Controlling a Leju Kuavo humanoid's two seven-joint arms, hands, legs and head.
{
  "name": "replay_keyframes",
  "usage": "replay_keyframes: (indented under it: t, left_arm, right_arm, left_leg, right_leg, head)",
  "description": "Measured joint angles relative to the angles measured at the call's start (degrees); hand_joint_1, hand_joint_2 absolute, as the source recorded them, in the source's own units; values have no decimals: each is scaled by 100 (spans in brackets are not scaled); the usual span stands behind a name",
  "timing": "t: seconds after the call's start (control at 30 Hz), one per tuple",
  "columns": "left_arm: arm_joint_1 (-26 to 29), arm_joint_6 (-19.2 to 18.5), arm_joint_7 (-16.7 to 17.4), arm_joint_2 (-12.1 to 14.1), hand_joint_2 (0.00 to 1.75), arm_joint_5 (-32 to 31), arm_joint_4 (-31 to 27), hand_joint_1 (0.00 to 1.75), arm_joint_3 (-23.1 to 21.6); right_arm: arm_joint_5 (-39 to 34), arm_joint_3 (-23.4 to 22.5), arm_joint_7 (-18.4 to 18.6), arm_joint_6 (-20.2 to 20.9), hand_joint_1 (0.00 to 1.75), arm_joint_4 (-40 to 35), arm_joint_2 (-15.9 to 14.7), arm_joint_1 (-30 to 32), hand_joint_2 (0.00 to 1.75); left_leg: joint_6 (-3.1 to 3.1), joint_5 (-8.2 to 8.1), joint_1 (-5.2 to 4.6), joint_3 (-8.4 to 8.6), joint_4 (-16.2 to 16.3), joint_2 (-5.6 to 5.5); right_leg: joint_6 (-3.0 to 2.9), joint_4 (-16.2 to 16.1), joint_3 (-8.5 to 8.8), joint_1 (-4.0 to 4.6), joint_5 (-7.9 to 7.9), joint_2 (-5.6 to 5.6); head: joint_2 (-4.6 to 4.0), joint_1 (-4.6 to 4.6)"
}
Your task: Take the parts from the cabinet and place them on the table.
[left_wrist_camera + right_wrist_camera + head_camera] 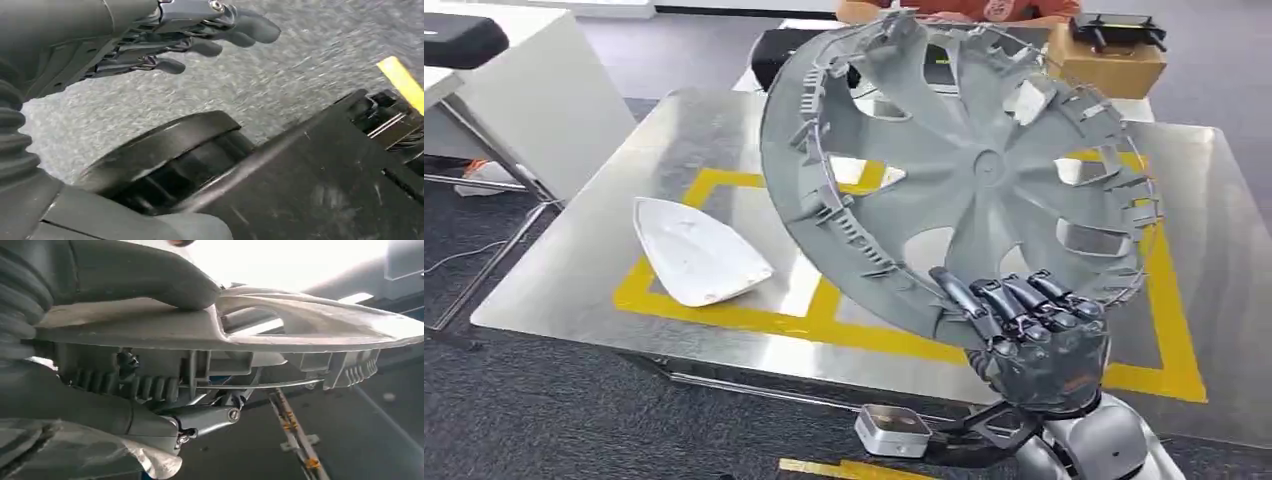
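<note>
Right hand [1036, 335] grips grey wheel cover [964, 170] above steel counter [584, 260]; left hand [165, 35] loosely spread, holds nothing. Next: lower it at white part's [694, 250] three o'clock.

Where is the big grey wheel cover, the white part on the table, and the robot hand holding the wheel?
wheel cover [984, 165], head view, its hub.
white part [694, 250], head view, its middle.
right hand [1039, 335], head view, its knuckles.

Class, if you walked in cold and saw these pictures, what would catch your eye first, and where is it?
The big grey wheel cover dominates, held tilted above the steel table by the right hand, whose fingers wrap its lower rim. Next comes the white curved part lying on the table's yellow-taped outline, to the left.
</note>
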Motion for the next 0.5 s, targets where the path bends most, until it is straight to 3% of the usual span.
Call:
replay_keyframes:
  t: [0.03, 0.07, 0.1, 0.13, 0.17, 0.2, 0.27, 0.3, 0.33, 0.37, 0.43, 0.47, 0.5]
  left_arm:
    - [2, 0, 0, -2, 175, -4, 0, 0, 0]
    - [11, 4, 4, -2, 175, -11, 0, 0, 0]
    - [30, 9, 11, -2, 175, -22, 0, 0, 0]
    - [60, 13, 13, 2, 175, -22, 0, 0, 0]
    - [75, 13, 13, 2, 175, -20, 0, 0, 0]
    - [61, 13, 13, 0, 175, -20, 0, 0, 0]
    - [46, 13, 13, -15, 175, -22, 0, 0, 0]
    - [47, 13, 13, -33, 175, -22, 0, 0, 0]
    - [55, 15, 13, -24, 175, -24, 0, 0, 0]
    - [77, 13, 13, -33, 175, -22, 0, 0, 0]
    - [81, 13, 15, -26, 175, -22, 0, 0, 0]
    - [82, 13, 15, -15, 175, -22, 0, 0, 0]
    - [82, 13, 15, -13, 175, -22, 0, 0, 0]
  right_arm:
    - [0, 0, 0, 0, 175, 0, 0, 1, 175]
    - [0, 0, 0, 0, 175, 0, 0, -1, 175]
    - [0, 0, 0, 0, 175, 0, 0, -1, 175]
    - [0, 0, 0, 0, 175, 0, 0, -1, 175]
    - [0, 0, 0, 0, 175, 2, 0, -20, 175]
    - [0, 0, 0, 0, 175, -2, 0, -23, 175]
    - [0, 0, 7, 0, 175, -2, 0, 2, 175]
    - [0, 0, 9, 0, 175, 0, -4, 6, 175]
    - [0, 2, 13, 0, 175, -2, -4, 3, 175]
    - [0, 15, 7, 0, 175, -2, -4, -14, 175]
    - [0, 20, 20, 0, 175, 0, -4, -21, 175]
    - [0, 24, 20, 0, 175, 0, -11, -31, 175]
    - [0, 24, 20, 0, 175, 0, -18, -31, 175]
  left_leg:
    - [28, 259, -1, 95, -262, -11]
    - [67, 598, -1, 274, -753, -59]
    - [104, 882, 0, 441, -1241, -221]
    - [148, 929, 15, 540, -1501, -549]
    - [149, 921, 32, 563, -1643, -567]
    - [148, 844, 6, 599, -1703, -511]
    - [173, 862, -1, 594, -1729, -418]
    - [211, 908, 77, 631, -1813, -309]
    - [226, 916, 59, 660, -1844, -248]
    - [260, 913, 52, 665, -1845, -176]
    - [260, 912, 44, 664, -1843, -52]
    - [262, 906, 46, 665, -1842, 6]
    - [257, 902, 49, 673, -1842, 42]
  right_leg:
    - [1, 2, 12, 3, 0, 100]
    - [1, 4, 22, 4, 0, 203]
    - [3, 4, 24, 3, 1, 281]
    - [18, 8, 7, -6, 5, 340]
    - [60, 41, -29, 2, 20, 426]
    - [100, 39, -88, -25, 43, 472]
    - [181, -12, -114, -41, 89, 582]
    - [196, 46, -158, -32, 43, 513]
    - [233, 170, -224, 14, -47, 180]
    - [258, 482, -374, 8, -239, -14]
    - [298, 1390, -806, -21, -620, -161]
    - [324, 1734, -974, -37, -702, -180]
    - [339, 1784, -1004, -58, -659, -193]
  head:
    - [0, -4]
    - [0, -2]
    - [0, -2]
    - [0, 4]
    - [0, 4]
    - [0, -22]
    - [0, -18]
    - [0, -20]
    - [0, 11]
    - [0, 63]
    - [0, 52]
    - [0, 59]
    - [0, 59]
